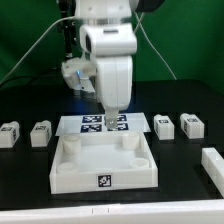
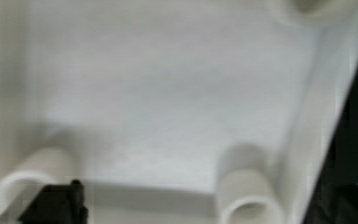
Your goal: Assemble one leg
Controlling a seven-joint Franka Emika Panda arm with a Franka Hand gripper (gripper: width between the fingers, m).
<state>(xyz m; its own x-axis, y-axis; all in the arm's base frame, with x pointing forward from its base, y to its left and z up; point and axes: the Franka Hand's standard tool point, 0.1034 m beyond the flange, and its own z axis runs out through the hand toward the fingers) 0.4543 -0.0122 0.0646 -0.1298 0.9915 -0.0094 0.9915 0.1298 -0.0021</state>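
Several legs, small white blocks with square tags, lie on the black table: two at the exterior view's left (image 1: 10, 133) (image 1: 41, 132) and two at its right (image 1: 163, 125) (image 1: 191, 125). My gripper (image 1: 112, 121) hangs over the far edge of the large white square piece (image 1: 75, 175) with round corner sockets. In the wrist view that piece (image 2: 158, 90) fills the frame, with two sockets (image 2: 250, 185) (image 2: 43, 170) close by. My gripper (image 2: 202, 205) is open and empty; two black fingertips show. No leg is between the jaws.
The marker board (image 1: 85, 123) lies flat behind the square piece, partly under the arm. Another white part (image 1: 212, 165) lies at the exterior view's right edge. Cables hang behind the arm.
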